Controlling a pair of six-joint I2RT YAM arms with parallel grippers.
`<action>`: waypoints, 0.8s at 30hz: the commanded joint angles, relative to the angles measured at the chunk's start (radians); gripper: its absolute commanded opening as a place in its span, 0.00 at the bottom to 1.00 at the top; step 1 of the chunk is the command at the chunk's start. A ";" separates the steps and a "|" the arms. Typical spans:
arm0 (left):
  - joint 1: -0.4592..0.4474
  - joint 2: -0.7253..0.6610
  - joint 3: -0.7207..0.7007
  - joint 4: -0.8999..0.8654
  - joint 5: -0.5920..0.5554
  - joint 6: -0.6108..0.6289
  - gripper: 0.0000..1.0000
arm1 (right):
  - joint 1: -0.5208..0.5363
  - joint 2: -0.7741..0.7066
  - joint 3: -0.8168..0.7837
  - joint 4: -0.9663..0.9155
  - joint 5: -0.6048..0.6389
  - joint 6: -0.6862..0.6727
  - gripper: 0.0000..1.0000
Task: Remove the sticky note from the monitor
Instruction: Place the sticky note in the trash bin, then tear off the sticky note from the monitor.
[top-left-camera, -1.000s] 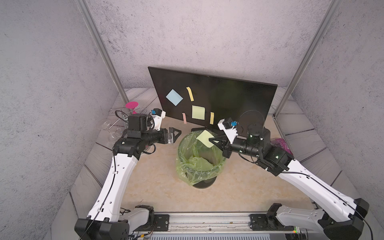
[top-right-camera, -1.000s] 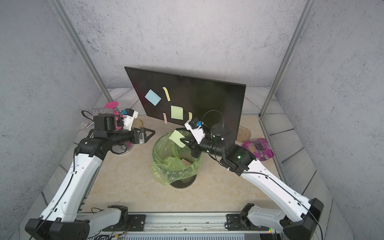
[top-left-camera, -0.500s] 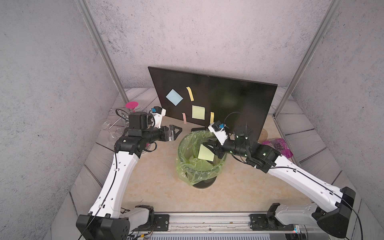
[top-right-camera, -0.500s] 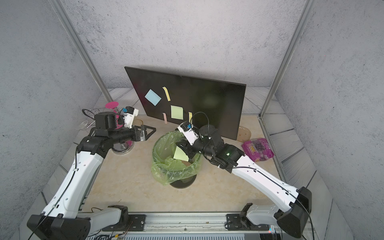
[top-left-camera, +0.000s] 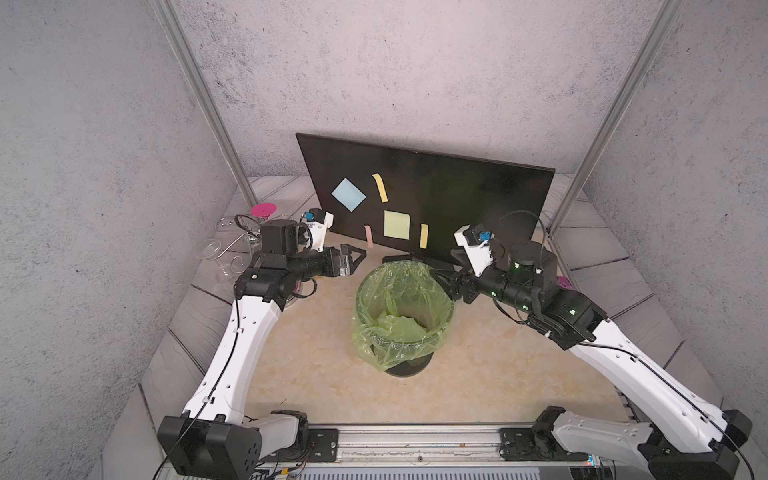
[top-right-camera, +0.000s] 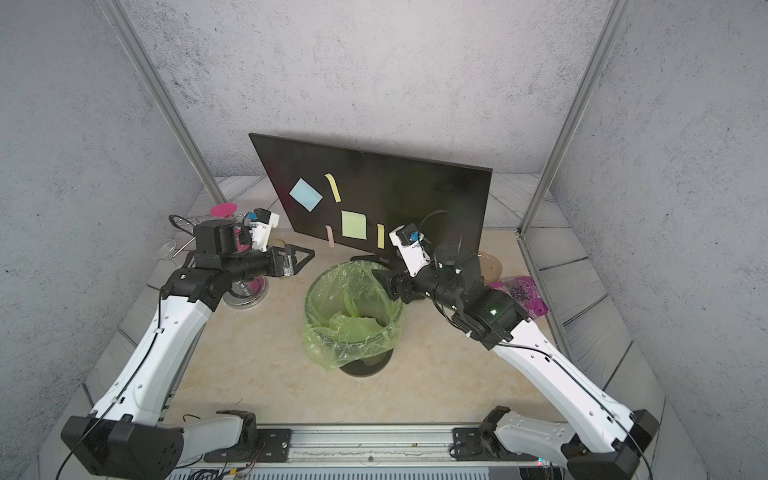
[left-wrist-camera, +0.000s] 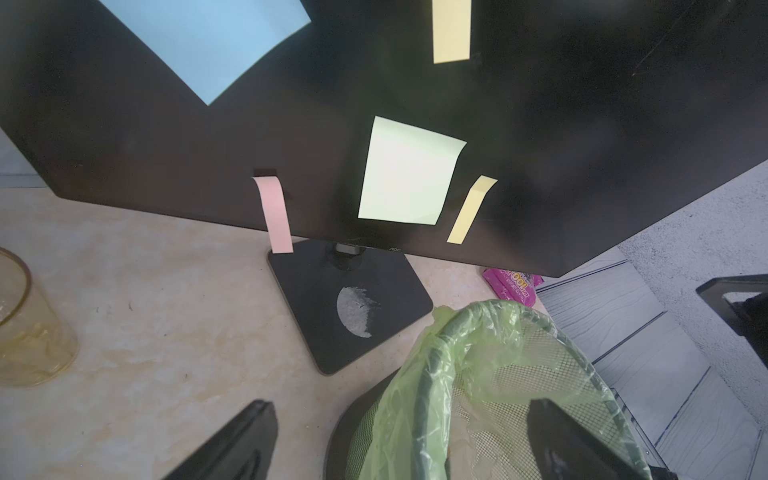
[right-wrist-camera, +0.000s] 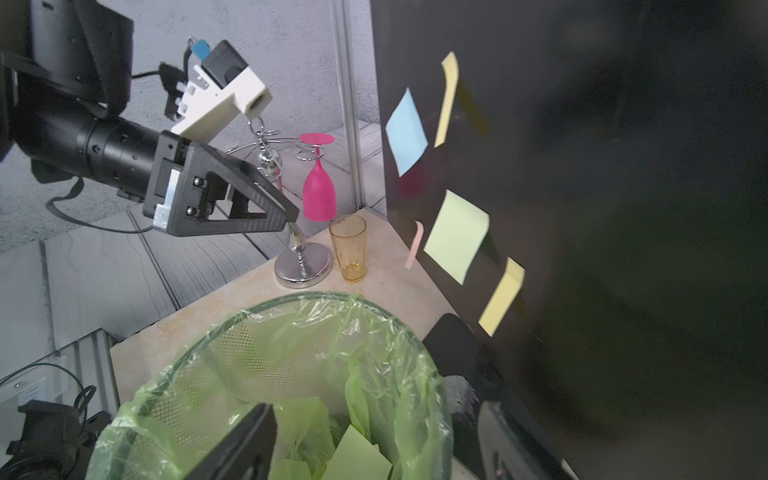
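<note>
Grey walls (top-left-camera: 395, 75) box in a beige marbled tabletop (top-left-camera: 316, 365). The left gripper (top-left-camera: 355, 257) and right gripper (top-left-camera: 438, 277) both gape empty; a green note (right-wrist-camera: 357, 457) apparently lies in the lined bin (top-left-camera: 365, 332).

Monitor (top-left-camera: 478, 208) stands far centre on the table (top-left-camera: 311, 374), with notes (top-left-camera: 397, 225) on the left half of its screen. The bin (top-left-camera: 365, 336) stands just before it, a loose note (right-wrist-camera: 357, 457) inside. Glass stand (right-wrist-camera: 303, 266) and tumbler (right-wrist-camera: 349, 249) are far left, and a packet (top-right-camera: 519, 295) is to the right.
</note>
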 joint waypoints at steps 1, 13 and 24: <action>0.006 0.018 -0.006 0.063 0.033 -0.018 1.00 | -0.052 -0.060 -0.013 -0.063 0.002 0.019 0.87; -0.004 0.058 -0.025 0.140 0.052 -0.047 1.00 | -0.181 -0.153 -0.134 0.003 -0.099 0.098 0.99; -0.032 0.107 0.001 0.163 0.051 -0.051 1.00 | -0.185 -0.109 -0.151 0.062 -0.174 0.139 0.99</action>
